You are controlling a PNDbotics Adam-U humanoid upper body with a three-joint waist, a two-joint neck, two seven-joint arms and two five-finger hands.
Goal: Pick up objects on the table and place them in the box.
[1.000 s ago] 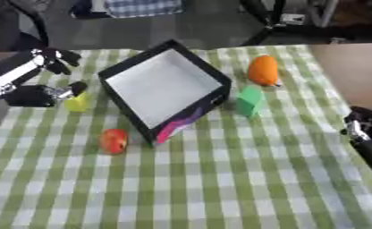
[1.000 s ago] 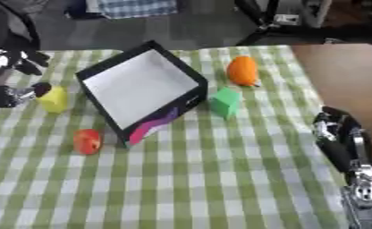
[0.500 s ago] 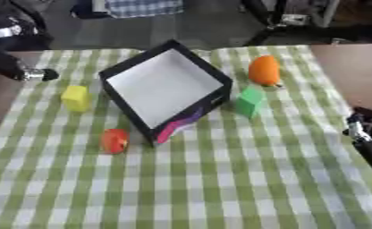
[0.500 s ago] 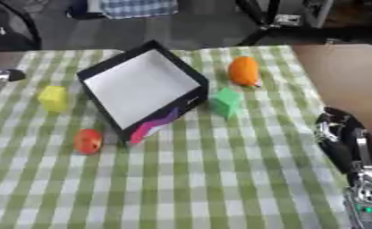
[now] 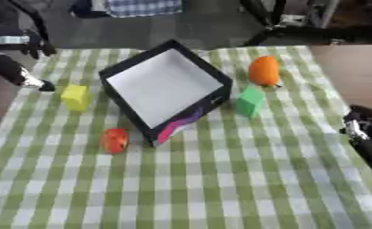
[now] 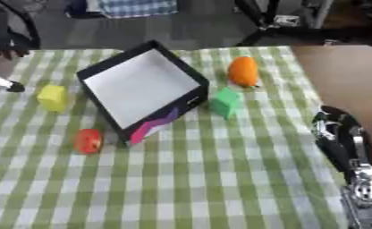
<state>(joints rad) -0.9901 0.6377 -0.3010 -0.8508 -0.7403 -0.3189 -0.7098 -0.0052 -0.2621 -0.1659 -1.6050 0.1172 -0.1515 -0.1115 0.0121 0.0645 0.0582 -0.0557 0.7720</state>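
Observation:
A black box (image 5: 164, 87) with a white inside stands tilted in the middle of the green checked table (image 5: 220, 179); a pink and purple patch (image 5: 181, 123) shows on its near wall. Left of the box lies a yellow cube (image 5: 75, 97), with a red round object (image 5: 114, 140) in front of it. To the right of the box are a green cube (image 5: 250, 101) and an orange object (image 5: 264, 70). My left hand (image 5: 21, 74) is at the far left edge, apart from the yellow cube and blurred. Near the right edge my right hand (image 6: 339, 133) hovers open, fingers level, holding nothing.
A bare brown surface (image 6: 338, 76) adjoins the cloth on the right. Dark chair legs and stands (image 5: 298, 27) and a checked fabric (image 5: 138, 6) lie beyond the far edge. The near half of the cloth holds no objects.
My left hand has drawn back from beside the yellow cube to the far left edge. The cube stays on the table. The right hand has not moved.

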